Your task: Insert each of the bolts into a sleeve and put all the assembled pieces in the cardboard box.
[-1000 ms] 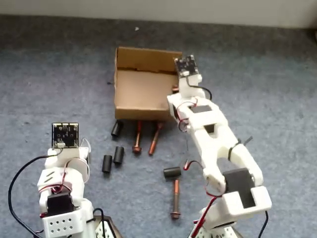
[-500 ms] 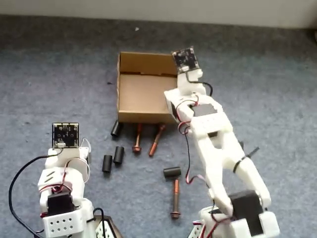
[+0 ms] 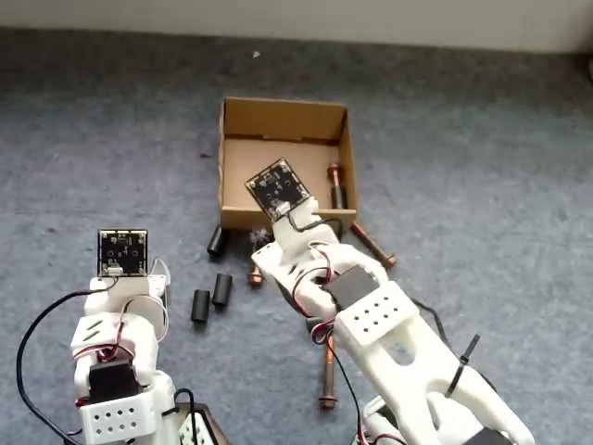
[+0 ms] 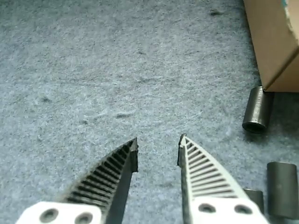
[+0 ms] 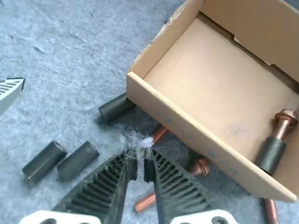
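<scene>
Inside cardboard box (image 3: 283, 109), sleeved bolt (image 3: 337, 188), head pointing away

Left arm (image 3: 119, 324) folded back, left gripper (image 4: 157, 145) low, jaws parted. Right arm (image 3: 371, 324) stretched forward on diagonal, right gripper (image 5: 140, 164) angled down, jaws nearly touching.

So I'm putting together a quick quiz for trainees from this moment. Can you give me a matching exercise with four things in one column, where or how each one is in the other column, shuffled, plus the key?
Things
1. left tool
2. right tool
3. assembled piece
4. lone sleeve

Places or states
A. lying inside the cardboard box
B. open, above bare carpet
C. on the carpet outside, at the box's front corner
D. almost shut, low in front of the box

Pairs: 1-B, 2-D, 3-A, 4-C
</scene>
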